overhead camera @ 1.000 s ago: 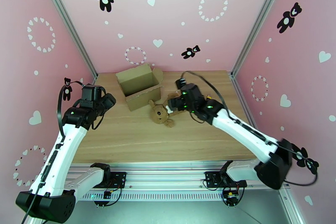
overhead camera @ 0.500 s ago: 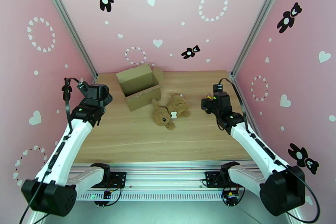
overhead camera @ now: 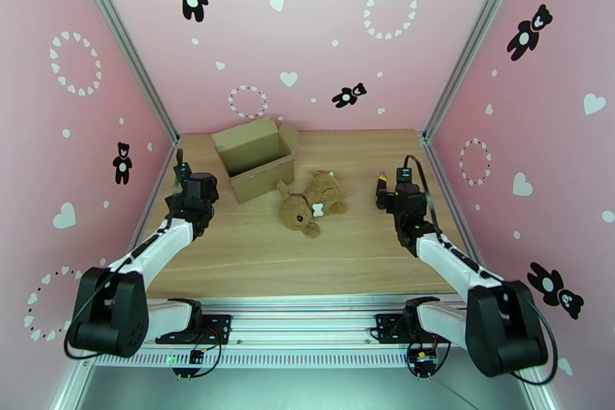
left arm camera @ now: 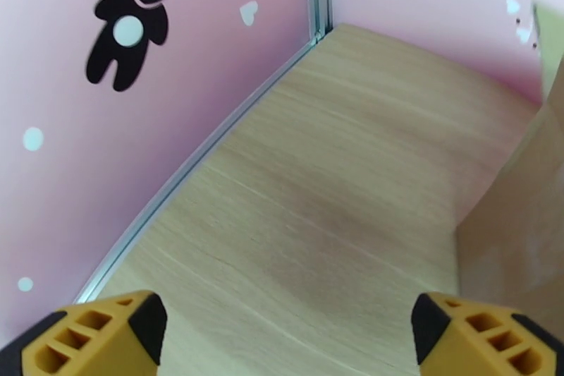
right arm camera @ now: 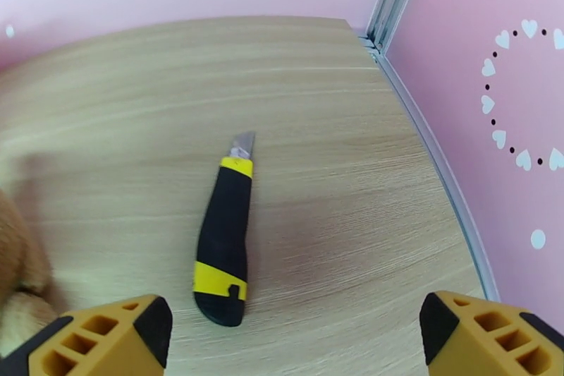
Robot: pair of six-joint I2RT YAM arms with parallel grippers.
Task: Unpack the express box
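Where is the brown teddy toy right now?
In the top view, the brown plush toy lies on the wooden table near its middle, just to the right of the open express box and a little nearer the arms.

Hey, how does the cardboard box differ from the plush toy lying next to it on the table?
The express box is stiff and angular, standing with flaps open; the plush toy is soft and rounded, lying flat. The express box is pale tan; the plush toy is darker brown with a small white patch. The express box sits further back than the plush toy. Both rest on the wooden table.
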